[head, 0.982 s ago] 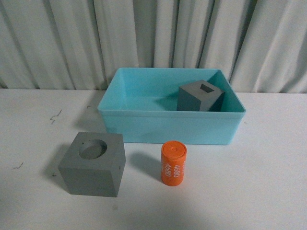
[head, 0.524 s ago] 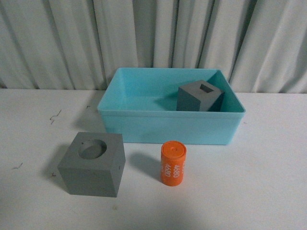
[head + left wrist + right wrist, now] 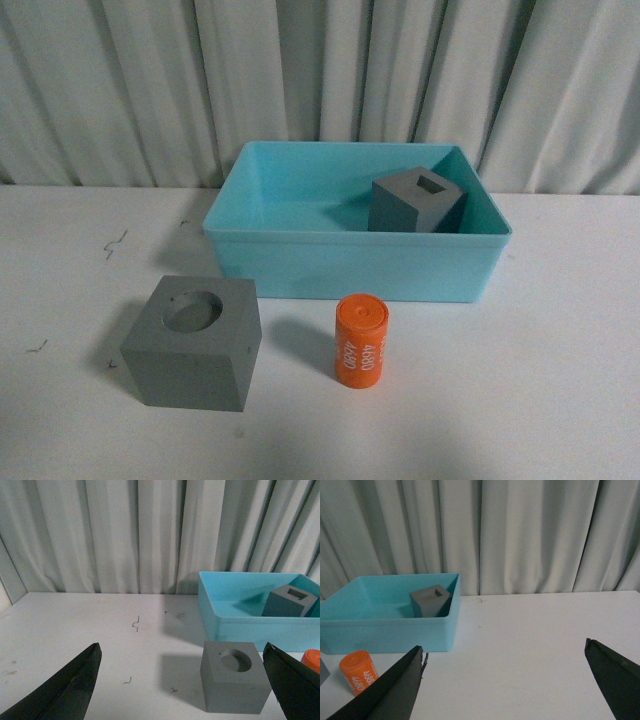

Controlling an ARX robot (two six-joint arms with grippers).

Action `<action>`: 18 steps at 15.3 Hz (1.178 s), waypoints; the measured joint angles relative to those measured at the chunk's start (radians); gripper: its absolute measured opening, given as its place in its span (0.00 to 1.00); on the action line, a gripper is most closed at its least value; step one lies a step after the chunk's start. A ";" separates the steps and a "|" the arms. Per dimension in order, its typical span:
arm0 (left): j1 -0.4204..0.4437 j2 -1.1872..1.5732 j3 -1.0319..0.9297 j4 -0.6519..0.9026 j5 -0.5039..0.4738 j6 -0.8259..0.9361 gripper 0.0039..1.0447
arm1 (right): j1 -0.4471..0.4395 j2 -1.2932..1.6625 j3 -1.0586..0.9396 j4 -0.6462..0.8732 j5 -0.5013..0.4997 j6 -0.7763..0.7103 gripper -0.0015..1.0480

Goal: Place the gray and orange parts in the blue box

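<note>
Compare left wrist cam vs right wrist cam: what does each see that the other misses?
Left wrist only: the whole round-hole gray cube and the open left gripper. Right wrist only: the orange cylinder in full with its 4680 print, and the open right gripper. Both: the blue box with the square-hole gray cube inside, the white table and the curtain.
</note>
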 joint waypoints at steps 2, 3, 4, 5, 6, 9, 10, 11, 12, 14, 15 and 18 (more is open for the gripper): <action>0.000 0.000 0.000 0.000 0.000 0.000 0.94 | 0.000 0.000 0.000 0.000 0.000 0.000 0.93; 0.000 0.000 0.000 0.000 0.000 0.000 0.94 | 0.000 0.000 0.000 0.000 0.000 0.000 0.94; 0.000 0.000 0.000 0.000 0.000 0.000 0.94 | 0.000 0.000 0.000 0.000 0.000 0.000 0.94; 0.000 0.000 0.000 0.000 0.000 0.000 0.94 | 0.000 0.000 0.000 0.000 0.000 0.000 0.94; 0.010 0.064 0.070 -0.204 0.048 -0.034 0.94 | 0.000 0.000 0.000 0.000 0.001 0.000 0.94; -0.075 0.552 0.311 -0.459 0.044 -0.145 0.94 | -0.001 0.000 0.000 0.000 0.002 0.000 0.94; -0.108 0.627 0.331 -0.420 0.031 -0.148 0.94 | 0.000 0.000 0.000 0.000 0.000 0.000 0.94; -0.136 0.691 0.350 -0.382 0.015 -0.148 0.94 | 0.000 0.000 0.000 0.000 0.000 0.000 0.94; -0.165 0.748 0.370 -0.338 -0.002 -0.146 0.94 | 0.000 0.000 0.000 0.001 0.000 0.000 0.94; -0.219 0.886 0.436 -0.246 -0.023 -0.148 0.94 | 0.000 0.000 0.000 0.000 0.000 0.000 0.94; -0.235 0.956 0.480 -0.231 -0.018 -0.173 0.94 | 0.000 0.000 0.000 0.000 0.000 0.000 0.94; -0.310 1.167 0.606 -0.170 -0.074 -0.232 0.94 | 0.000 0.000 0.000 0.000 0.000 0.000 0.94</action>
